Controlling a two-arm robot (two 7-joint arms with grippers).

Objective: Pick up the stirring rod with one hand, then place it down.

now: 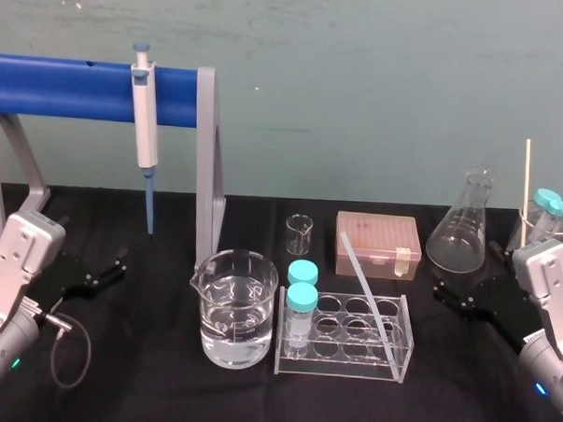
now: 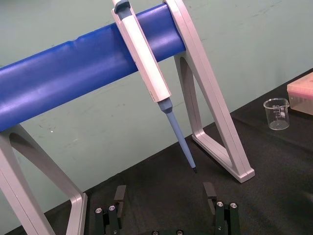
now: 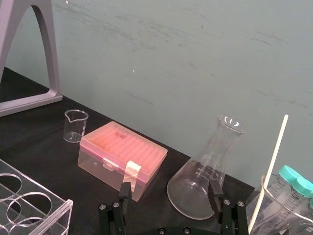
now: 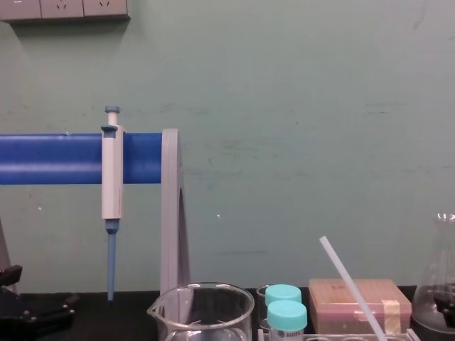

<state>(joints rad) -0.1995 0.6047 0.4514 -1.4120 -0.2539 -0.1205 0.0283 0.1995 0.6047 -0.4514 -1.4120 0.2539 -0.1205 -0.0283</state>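
Observation:
The stirring rod (image 1: 364, 285), thin and translucent white, leans in the clear tube rack (image 1: 401, 352) at the table's middle. Its lower end sits in a right-hand hole and its top tilts back and to the left; the chest view shows the rod (image 4: 352, 284) slanting up. My left gripper (image 1: 108, 267) rests open near the table's left edge, below the pipette stand, with nothing between its fingers (image 2: 120, 193). My right gripper (image 1: 465, 280) rests open at the right, in front of the conical flask, also with nothing in it, its fingers (image 3: 213, 188) spread wide. Both are well away from the rod.
A beaker of water (image 1: 238, 307) and two teal-capped tubes (image 1: 302, 296) stand left of the rod. Behind are a small beaker (image 1: 299, 232), a pink tip box (image 1: 378, 243) and a flask (image 1: 463, 224). A pipette (image 1: 143, 121) hangs on the blue stand. A pale stick (image 1: 526, 175) stands far right.

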